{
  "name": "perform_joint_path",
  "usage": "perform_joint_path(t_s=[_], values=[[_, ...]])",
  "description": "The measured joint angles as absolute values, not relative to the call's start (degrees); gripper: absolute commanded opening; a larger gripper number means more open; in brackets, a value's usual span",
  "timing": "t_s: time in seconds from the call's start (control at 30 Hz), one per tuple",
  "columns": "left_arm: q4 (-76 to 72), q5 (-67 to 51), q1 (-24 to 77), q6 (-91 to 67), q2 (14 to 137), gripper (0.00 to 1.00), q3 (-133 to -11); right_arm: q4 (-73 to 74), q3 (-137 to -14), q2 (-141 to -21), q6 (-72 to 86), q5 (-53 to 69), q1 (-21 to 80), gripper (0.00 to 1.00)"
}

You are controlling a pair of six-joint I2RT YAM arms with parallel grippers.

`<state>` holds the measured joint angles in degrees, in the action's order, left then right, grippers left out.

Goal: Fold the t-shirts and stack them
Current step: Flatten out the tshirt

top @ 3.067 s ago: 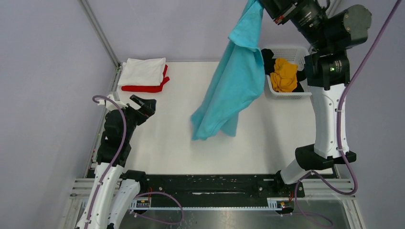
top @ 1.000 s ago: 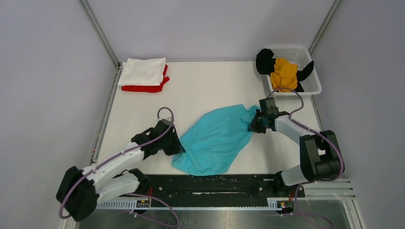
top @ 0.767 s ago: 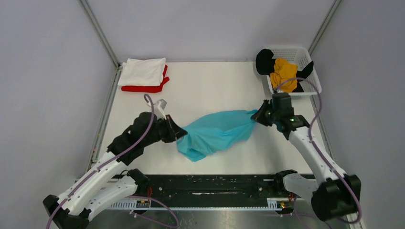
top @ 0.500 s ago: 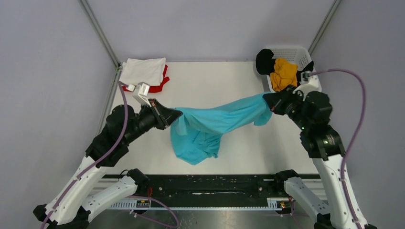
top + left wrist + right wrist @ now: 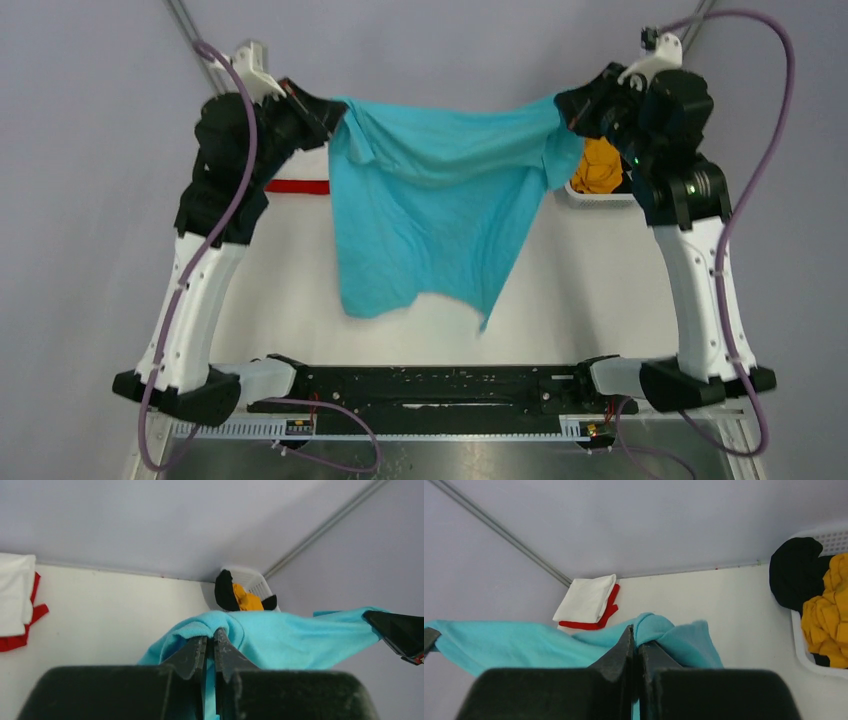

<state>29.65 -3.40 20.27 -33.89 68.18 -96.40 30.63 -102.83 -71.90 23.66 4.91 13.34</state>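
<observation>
left jaws: pressed together on a bunched edge of the turquoise t-shirt, with cloth pinched between the tips of the left gripper.
right jaws: likewise closed, a fold of the same shirt being clamped between the tips of the right gripper.
grippers: both are held high above the table, the left one at the far left and the right one at the far right, well apart.
turquoise t-shirt: it is stretched between the two grippers along its upper edge and hung from them in the air. the rest is draped down toward the near side, its lower edge uneven, with a point at the near right. whether the hem is touching the table cannot be told.
white t-shirt: folded and laid on the table at the far left corner.
red t-shirt: folded and laid beneath the white one, its edge shown past it.
basket: white mesh, placed at the far right corner of the table.
mustard-yellow t-shirt: crumpled inside the basket.
black t-shirt: also crumpled in the basket, touching the mustard-yellow one and partly hung over the left rim.
</observation>
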Motion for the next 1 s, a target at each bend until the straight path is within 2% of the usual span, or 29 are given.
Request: perform_joint_path(t_s=[0.17,0.27,0.4,0.5,0.7,0.8,0.9,1.0], values=[[32.5,-9.8,12.9,-33.8,81.6,0.00,-116.0,36.0,-126.9,-88.0,22.2,3.9,13.3,0.00],[34.0,-12.1,12.1,-33.8,84.7,0.00,-123.5,39.0,-140.6,-94.3,21.7,4.2,13.0,0.00],[34.0,-13.3,11.9,-32.6,83.0,0.00,-124.7,40.3,-142.9,-93.5,21.3,5.3,12.2,0.00],[32.7,-12.8,11.9,-31.9,75.0,0.00,-112.7,39.7,-131.5,-87.5,20.8,6.2,11.4,0.00],[29.6,-12.1,12.0,-36.6,53.5,0.00,-68.3,38.3,-92.9,-74.4,19.8,6.3,10.7,0.00],[29.4,-14.0,12.2,-41.1,49.0,0.00,-49.1,38.9,-77.9,-73.0,19.2,5.0,10.7,0.02],[33.2,-15.0,14.0,-44.6,47.3,0.16,-35.7,41.6,-69.5,-74.2,19.0,1.7,10.4,0.06],[35.0,-15.4,18.4,-48.2,42.3,0.28,-27.3,43.3,-67.5,-78.3,19.3,-2.3,9.8,0.15]])
